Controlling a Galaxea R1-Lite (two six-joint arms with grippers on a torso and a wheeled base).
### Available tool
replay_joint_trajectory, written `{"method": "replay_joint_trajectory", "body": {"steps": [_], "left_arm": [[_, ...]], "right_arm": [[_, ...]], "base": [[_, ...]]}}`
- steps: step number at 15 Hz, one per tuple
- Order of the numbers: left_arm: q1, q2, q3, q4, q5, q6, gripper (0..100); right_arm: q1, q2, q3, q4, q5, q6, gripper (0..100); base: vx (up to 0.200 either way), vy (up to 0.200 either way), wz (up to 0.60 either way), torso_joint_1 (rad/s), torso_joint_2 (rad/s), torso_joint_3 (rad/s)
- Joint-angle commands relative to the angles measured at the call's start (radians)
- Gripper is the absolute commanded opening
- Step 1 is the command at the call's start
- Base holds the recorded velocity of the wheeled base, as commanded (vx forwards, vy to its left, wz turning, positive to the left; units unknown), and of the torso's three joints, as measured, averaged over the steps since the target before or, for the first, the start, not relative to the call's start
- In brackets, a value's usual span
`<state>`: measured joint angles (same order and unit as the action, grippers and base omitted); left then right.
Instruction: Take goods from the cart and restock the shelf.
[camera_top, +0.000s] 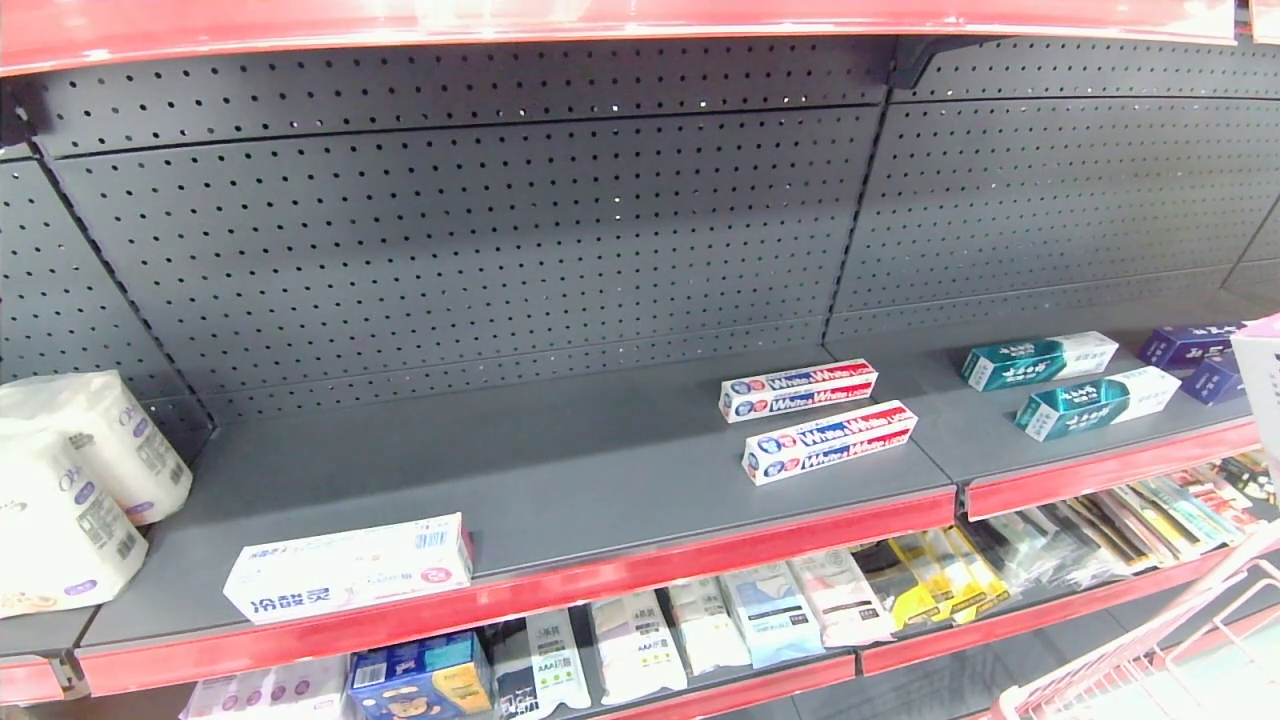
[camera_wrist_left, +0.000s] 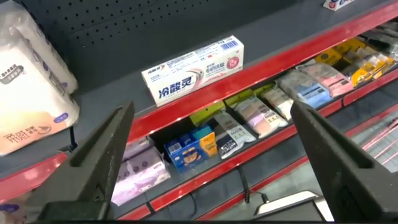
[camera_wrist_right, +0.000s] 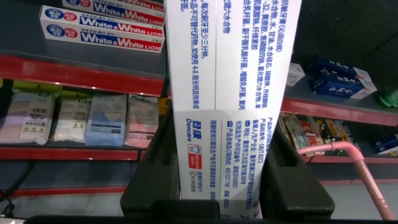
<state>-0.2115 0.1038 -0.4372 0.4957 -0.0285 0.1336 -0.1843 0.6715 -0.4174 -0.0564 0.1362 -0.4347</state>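
The right end effector (camera_wrist_right: 219, 168) is gripping a long white cardboard toothpaste box with blue print (camera_wrist_right: 230, 74) before the grey metal shelf (camera_top: 560, 470); the left end effector (camera_wrist_left: 211, 149) is hanging open.

white toothpaste box (camera_wrist_right: 233, 74) | upright | clamped in right claw (camera_wrist_right: 221, 171)

Lettering was printed on the red-white boxes (camera_top: 829, 441), the white box (camera_top: 348, 567), the rolls (camera_top: 70, 490) and the held box (camera_wrist_right: 233, 93).

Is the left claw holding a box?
No, the left claw is open with nothing between its fingers; the white toothpaste box lies on the shelf beyond.
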Motion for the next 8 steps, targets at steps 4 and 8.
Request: {"method": "replay_joint_trajectory", "body": {"steps": [4, 8], "left_arm": [[0.000, -0.006, 0.000, 0.000, 0.001, 0.009, 100], [0.000, -0.006, -0.001, -0.003, 0.001, 0.012, 100]], "right_arm": [[0.000, 0.003, 0.002, 0.000, 0.000, 0.001, 0], [0.000, 0.005, 0.002, 0.000, 0.000, 0.001, 0]], "base": [[0.000, 0.000, 0.00, 0.000, 0.00, 0.000], [0.000, 0.000, 0.30, 0.001, 0.00, -0.002]]}}
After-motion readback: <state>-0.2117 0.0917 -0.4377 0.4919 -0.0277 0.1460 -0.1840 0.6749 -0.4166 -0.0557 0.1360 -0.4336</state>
